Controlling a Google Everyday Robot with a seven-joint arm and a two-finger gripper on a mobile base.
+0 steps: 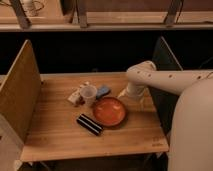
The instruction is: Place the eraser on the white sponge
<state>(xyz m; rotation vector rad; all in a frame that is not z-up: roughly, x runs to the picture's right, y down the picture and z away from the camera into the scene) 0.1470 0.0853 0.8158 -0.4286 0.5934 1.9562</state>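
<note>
The eraser (90, 124), a small black block with pale stripes, lies on the wooden table (55, 130) just left of the front of the orange plate (109, 111). A white object that looks like the sponge (75, 95) lies at the back, left of a clear plastic cup (88, 93). My arm (165, 80) reaches in from the right and bends down behind the plate. The gripper (123, 94) is low over the table at the plate's back right, well away from the eraser and the sponge.
A blue pad (104, 91) lies right of the cup. Tall side panels stand at the table's left (20, 90) and right (162, 60). A dark gap and a shelf lie behind the table.
</note>
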